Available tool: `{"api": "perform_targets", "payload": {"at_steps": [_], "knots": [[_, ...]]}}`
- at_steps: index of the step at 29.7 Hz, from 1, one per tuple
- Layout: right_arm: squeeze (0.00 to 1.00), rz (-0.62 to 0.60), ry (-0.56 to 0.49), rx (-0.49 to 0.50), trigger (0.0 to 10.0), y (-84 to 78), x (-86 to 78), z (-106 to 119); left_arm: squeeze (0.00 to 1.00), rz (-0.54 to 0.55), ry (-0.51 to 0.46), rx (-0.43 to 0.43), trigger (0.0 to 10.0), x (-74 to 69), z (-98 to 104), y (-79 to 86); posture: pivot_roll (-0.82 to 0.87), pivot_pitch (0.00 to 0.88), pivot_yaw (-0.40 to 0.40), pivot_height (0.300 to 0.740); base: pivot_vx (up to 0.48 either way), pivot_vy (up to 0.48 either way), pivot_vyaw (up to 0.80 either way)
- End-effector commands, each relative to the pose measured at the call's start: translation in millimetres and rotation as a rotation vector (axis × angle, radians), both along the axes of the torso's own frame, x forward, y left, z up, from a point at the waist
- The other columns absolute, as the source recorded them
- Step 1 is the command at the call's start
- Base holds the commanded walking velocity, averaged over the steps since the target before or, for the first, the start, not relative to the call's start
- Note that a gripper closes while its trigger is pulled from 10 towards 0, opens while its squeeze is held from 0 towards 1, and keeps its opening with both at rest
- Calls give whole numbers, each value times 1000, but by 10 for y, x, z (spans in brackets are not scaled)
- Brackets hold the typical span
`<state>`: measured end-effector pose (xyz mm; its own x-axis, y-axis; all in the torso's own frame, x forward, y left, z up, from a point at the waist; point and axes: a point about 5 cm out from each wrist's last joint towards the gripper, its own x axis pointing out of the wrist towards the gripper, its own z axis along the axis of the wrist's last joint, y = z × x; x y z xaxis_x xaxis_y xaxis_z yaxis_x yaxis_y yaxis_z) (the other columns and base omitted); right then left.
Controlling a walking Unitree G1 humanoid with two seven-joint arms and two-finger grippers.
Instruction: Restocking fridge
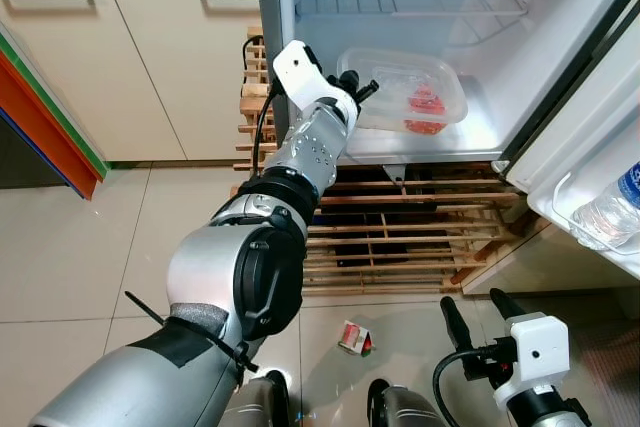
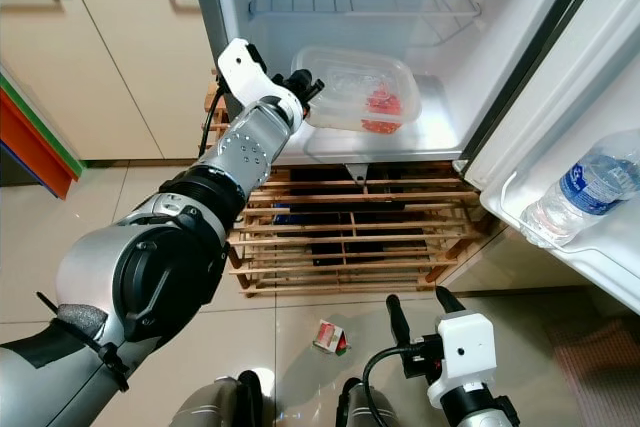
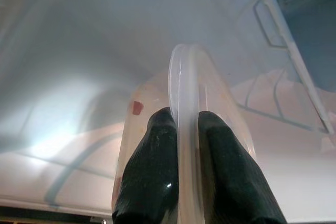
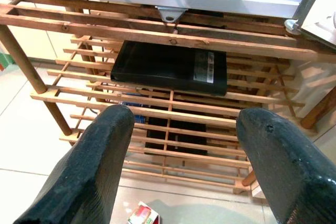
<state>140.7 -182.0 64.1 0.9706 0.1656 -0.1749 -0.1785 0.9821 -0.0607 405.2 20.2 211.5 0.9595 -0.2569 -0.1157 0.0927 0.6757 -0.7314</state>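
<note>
Fridge (image 1: 560, 22) open before me, my left hand (image 1: 362, 87) clamps the rim of the tub (image 1: 405, 92), already resting on its floor, release still to come; my right hand (image 1: 482, 314) hangs spread apart.

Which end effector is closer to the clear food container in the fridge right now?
Left. The left end effector is shut on the rim of the clear container inside the fridge. The right end effector hangs open, low over the floor.

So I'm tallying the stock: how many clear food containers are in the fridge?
1: the clear container lies on the fridge floor, its rim pinched by the left gripper. Higher shelves are out of view.
</note>
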Motion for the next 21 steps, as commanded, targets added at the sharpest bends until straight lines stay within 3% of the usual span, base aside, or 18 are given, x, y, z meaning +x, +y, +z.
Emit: {"api": "perform_targets", "payload": {"at_steps": [1, 2, 3, 4, 5, 21], "knots": [[27, 7, -6, 1, 10000, 28, -13, 29, 0, -113, 55, -43, 10000, -208, -90, -502, -198, 199, -1, 740, 0, 0, 0], [24, 9, -6, 1, 10000, 35, -8, 32, 0, -97, 71, -44, 10000, -214, -127, -491, -194, 199, -2, 740, 0, 0, 0], [20, 13, -6, 2, 10000, 44, 2, 38, 157, -78, 93, -48, 10000, -219, -173, -473, -192, 198, -2, 740, 0, 0, 0], [20, 13, -6, 2, 10000, 44, 2, 38, 157, -78, 93, -48, 10000, -219, -173, -473, -192, 198, -2, 740, 0, 0, 0], [24, 15, -7, 2, 10000, 49, 6, 39, 1000, -69, 101, -50, 10000, -219, -188, -463, -193, 197, -2, 740, 0, 0, 0], [27, 15, -7, -13, 10000, 3, 147, 42, 1000, -50, 184, -82, 10000, -263, -317, -477, -205, 189, -7, 740, 0, 0, 0]]}}
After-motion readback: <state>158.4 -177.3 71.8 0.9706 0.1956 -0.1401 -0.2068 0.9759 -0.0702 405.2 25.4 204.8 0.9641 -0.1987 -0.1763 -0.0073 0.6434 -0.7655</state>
